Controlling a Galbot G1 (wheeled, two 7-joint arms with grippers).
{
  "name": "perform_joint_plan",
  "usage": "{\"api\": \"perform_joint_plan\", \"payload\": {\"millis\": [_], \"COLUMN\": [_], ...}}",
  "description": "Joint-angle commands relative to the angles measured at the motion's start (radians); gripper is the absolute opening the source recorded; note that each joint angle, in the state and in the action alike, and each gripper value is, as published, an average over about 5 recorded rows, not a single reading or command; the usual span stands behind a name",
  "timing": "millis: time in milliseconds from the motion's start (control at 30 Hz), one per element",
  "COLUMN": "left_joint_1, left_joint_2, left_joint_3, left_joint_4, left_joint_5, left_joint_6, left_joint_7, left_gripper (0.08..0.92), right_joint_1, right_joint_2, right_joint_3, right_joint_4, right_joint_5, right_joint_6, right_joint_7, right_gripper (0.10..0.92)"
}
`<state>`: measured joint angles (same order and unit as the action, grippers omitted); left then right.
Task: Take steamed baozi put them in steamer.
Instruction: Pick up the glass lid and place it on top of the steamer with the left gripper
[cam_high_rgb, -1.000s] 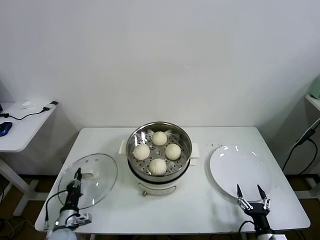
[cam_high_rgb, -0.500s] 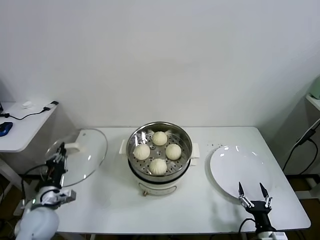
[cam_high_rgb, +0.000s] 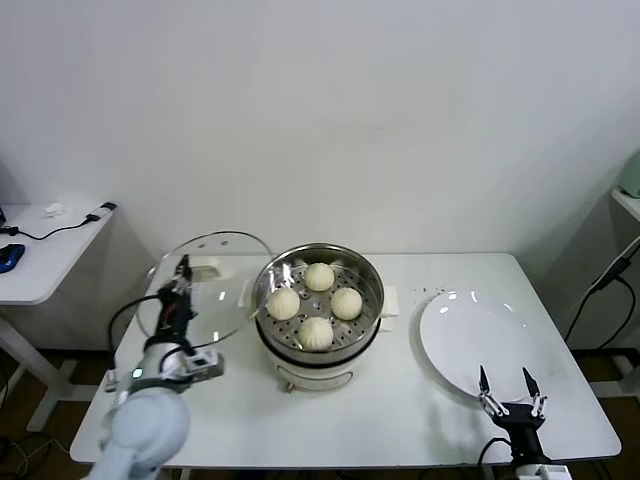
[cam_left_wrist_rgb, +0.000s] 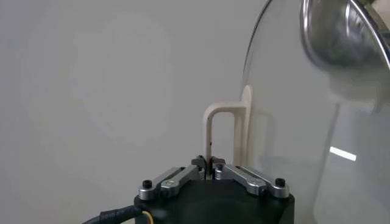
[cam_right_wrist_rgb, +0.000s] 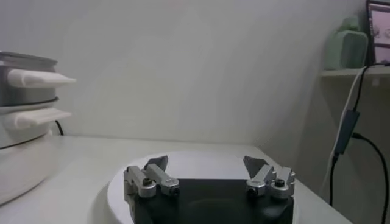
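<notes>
Several cream-white baozi (cam_high_rgb: 316, 332) lie inside the shiny steel steamer (cam_high_rgb: 372, 268), which sits on a white pot at the table's middle. My left gripper (cam_high_rgb: 183, 268) is shut on the white handle (cam_left_wrist_rgb: 220, 135) of the round glass lid (cam_high_rgb: 205, 290) and holds it tilted in the air just left of the steamer. In the left wrist view the lid (cam_left_wrist_rgb: 298, 134) stands edge-on with the steamer's rim (cam_left_wrist_rgb: 341, 36) behind it. My right gripper (cam_high_rgb: 507, 381) is open and empty at the front right, by the near edge of the plate; it also shows in the right wrist view (cam_right_wrist_rgb: 206, 163).
A flat white plate (cam_high_rgb: 480, 340) lies right of the steamer, also seen in the right wrist view (cam_right_wrist_rgb: 201, 165). The pot's side handle (cam_right_wrist_rgb: 36, 78) sticks out toward it. A small white side table (cam_high_rgb: 45, 250) with cables stands far left. The wall is close behind.
My left gripper has lifted the glass lid off the table's left side and carried it up and right, close to the steamer. The right arm has stayed put.
</notes>
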<state>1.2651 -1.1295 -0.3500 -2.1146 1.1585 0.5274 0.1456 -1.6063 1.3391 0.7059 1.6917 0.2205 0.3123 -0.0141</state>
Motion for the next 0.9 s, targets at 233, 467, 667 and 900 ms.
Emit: {"api": "perform_joint_plan", "payload": {"millis": [233, 467, 667, 900], "left_joint_1": [-0.116, -0.171, -0.206, -0.219], "left_joint_2": [-0.293, -0.383, -0.398, -0.417], "left_joint_3": [0.416, 0.457, 0.462, 0.465], "left_joint_4": [0.049, 0.163, 0.225, 0.278], "left_joint_5": [0.449, 0.440, 0.429, 0.447], "left_joint_6": [0.174, 0.175, 0.174, 0.168], "left_joint_7": [0.150, 0.136, 0.122, 0.101], "left_gripper": [0.138, 0.138, 0.138, 0.138], "right_joint_1": [0.001, -0.012, -0.017, -0.025], "right_joint_2": [0.007, 0.003, 0.000, 0.003], "right_joint_3": [-0.002, 0.003, 0.011, 0.013], "right_joint_4": [-0.015, -0.020, -0.013, -0.018], "right_joint_5": [-0.014, -0.002, 0.023, 0.023], "right_joint_6": [0.013, 0.026, 0.028, 0.041], "right_joint_7": [0.017, 0.017, 0.019, 0.025], "right_gripper": [0.823, 0.823, 0.823, 0.823]}}
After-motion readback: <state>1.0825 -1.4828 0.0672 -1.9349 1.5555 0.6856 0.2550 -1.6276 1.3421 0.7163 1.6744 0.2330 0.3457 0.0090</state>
